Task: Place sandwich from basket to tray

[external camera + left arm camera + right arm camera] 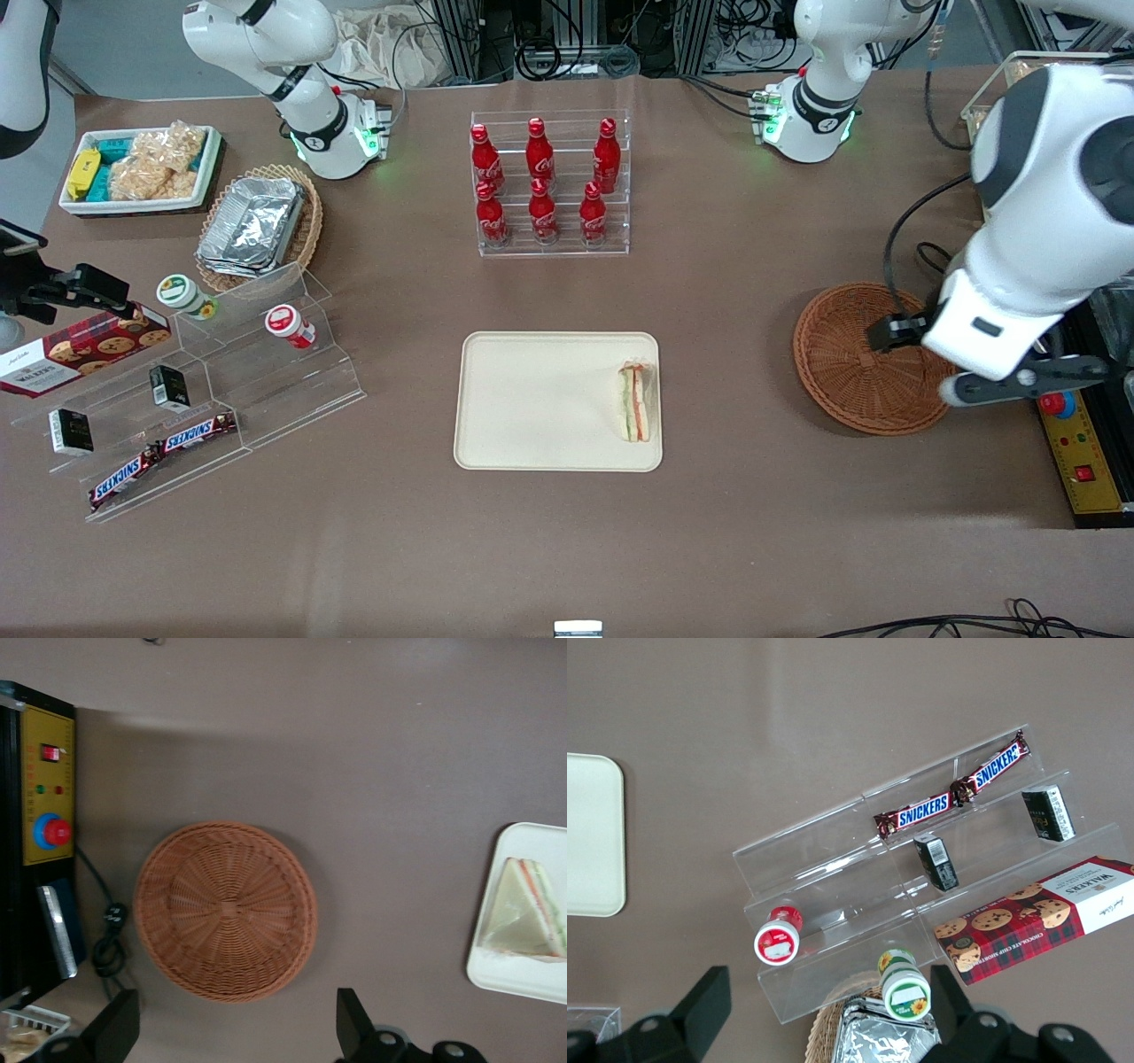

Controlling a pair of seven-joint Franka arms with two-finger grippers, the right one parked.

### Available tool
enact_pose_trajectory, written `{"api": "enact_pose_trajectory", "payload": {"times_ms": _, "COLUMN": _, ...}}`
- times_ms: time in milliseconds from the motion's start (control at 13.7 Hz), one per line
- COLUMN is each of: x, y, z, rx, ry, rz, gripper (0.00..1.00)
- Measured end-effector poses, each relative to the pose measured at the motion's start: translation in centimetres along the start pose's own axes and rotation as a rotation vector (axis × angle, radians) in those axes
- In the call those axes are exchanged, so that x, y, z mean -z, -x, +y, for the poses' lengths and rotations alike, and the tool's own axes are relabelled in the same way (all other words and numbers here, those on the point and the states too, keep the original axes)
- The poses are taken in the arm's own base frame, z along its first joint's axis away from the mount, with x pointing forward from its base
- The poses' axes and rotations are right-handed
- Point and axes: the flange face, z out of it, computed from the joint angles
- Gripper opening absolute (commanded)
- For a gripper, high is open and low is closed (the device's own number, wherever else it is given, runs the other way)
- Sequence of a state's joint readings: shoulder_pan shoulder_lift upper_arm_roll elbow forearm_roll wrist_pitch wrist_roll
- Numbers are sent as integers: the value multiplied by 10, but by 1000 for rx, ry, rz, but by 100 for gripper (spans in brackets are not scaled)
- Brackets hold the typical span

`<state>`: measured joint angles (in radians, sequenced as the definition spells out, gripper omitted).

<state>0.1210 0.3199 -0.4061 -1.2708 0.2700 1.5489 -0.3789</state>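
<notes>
Now you have the sandwich (636, 403) lying on the tray (532, 399), against the tray edge that faces the working arm's end of the table, its orange and green layers showing. Your gripper (235, 1036) hangs above the basket (850, 372), over the basket's edge toward the working arm's end; its fingers (115, 1028) are spread wide with nothing between them. Your basket sits well apart from the tray, beside a yellow control box (1085, 452).
</notes>
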Motion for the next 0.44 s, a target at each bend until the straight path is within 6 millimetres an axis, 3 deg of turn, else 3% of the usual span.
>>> {"api": "enact_pose_trajectory", "payload": {"times_ms": 438, "x": 9, "y": -1, "z": -99, "rx": -102, "ry": 85, "rz": -52, "gripper": 100}}
